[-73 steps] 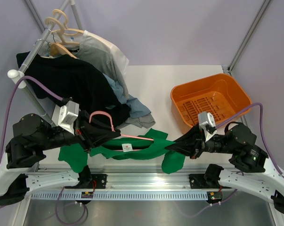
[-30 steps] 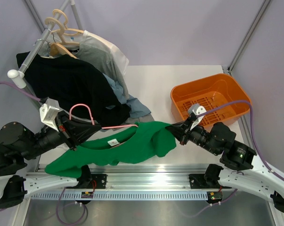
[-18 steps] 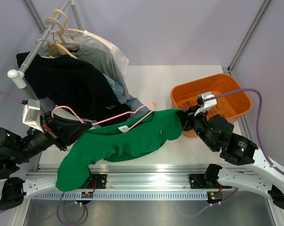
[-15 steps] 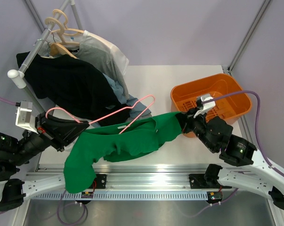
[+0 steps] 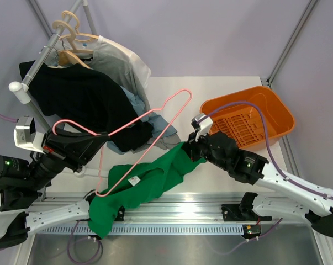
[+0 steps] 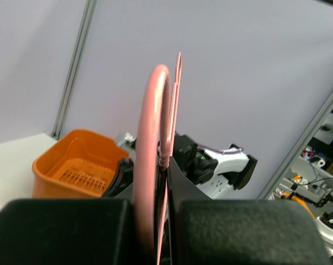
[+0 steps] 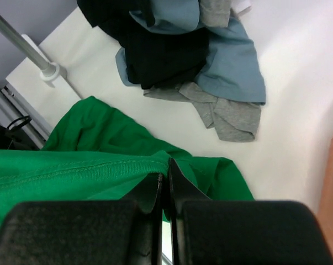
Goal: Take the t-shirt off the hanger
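Observation:
The pink wire hanger stands tilted above the table, its far corner high and its near corner low at the front left. My left gripper is shut on the hanger at its neck below the hook. The green t-shirt lies bunched under it and droops over the table's front edge. The hanger's low corner crosses the t-shirt by the white neck label; I cannot tell whether it is inside the cloth. My right gripper is shut on a hem of the t-shirt, pinched at the jaws.
An orange basket sits at the right, close behind the right arm. A rack pole at the left carries a black shirt, grey-white shirts and wooden hangers. Blue and grey cloth lies on the table.
The left gripper has swung the hanger up and over, so its far corner now stands high. The right gripper has pulled its end of the t-shirt leftward, and the shirt has slid down toward the front edge.

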